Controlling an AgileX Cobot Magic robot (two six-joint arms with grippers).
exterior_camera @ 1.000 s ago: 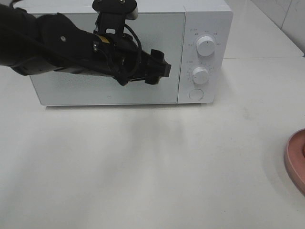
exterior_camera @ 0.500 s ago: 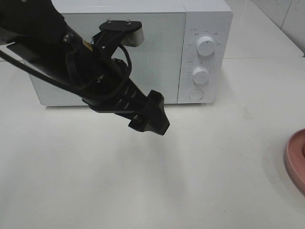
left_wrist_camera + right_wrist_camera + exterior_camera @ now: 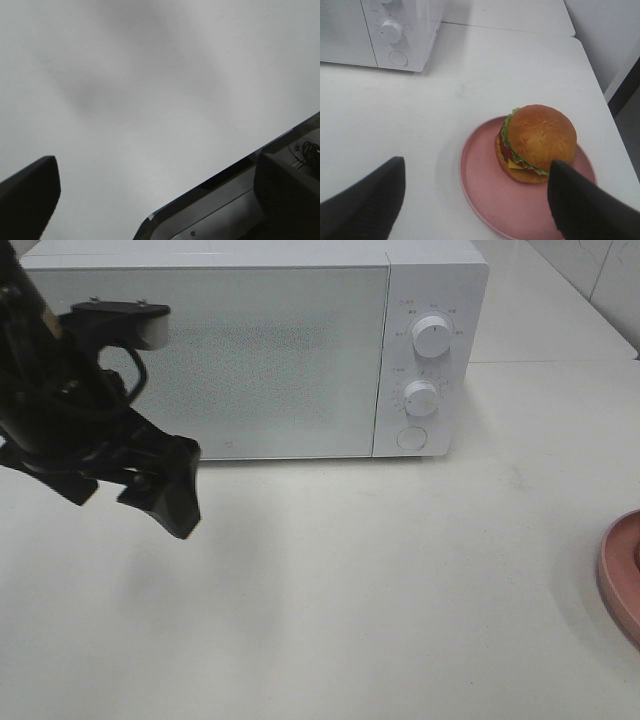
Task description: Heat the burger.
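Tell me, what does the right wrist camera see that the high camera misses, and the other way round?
Only the right wrist view shows the burger, sitting on the plate, beyond the open right gripper's fingers. Only the high view shows the left gripper, open above the table, and the microwave's closed door. Both show the microwave's knobs, the white table and the pink plate, which the high view catches only at its edge.

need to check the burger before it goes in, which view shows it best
The right wrist view: the whole burger sits on the pink plate. The exterior high view shows only the plate's rim at its right edge; the left wrist view shows neither.
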